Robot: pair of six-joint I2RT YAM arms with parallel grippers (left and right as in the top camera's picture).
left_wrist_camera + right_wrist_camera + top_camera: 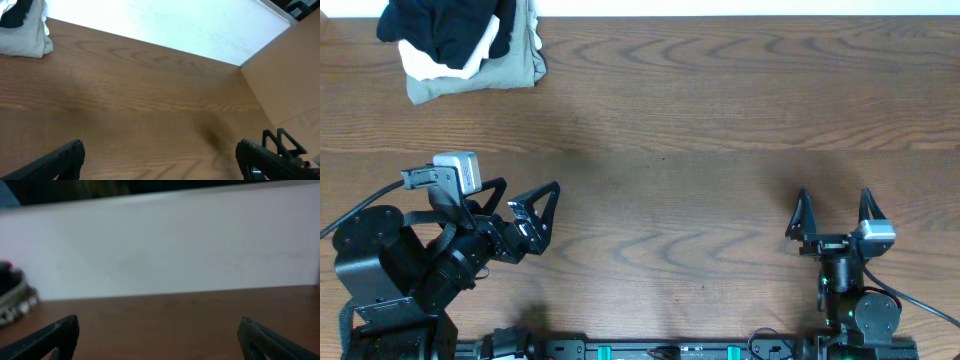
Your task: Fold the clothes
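Observation:
The clothes, a black garment [440,25], lie crumpled on top of a pile at the table's far left corner. The garment also shows in the left wrist view [15,11], and as a blurred dark shape with a red spot in the right wrist view [7,276]. No waistband is clearly visible. My left gripper [530,188] [160,150] is open and empty near the front left, far from the pile. My right gripper [834,195] [160,325] is open and empty at the front right.
Under the black garment lie a white cloth [425,66] and a khaki-olive folded garment [510,70]. The wooden table [700,120] ends at a white far edge. A brown board [290,75] stands to the right in the left wrist view.

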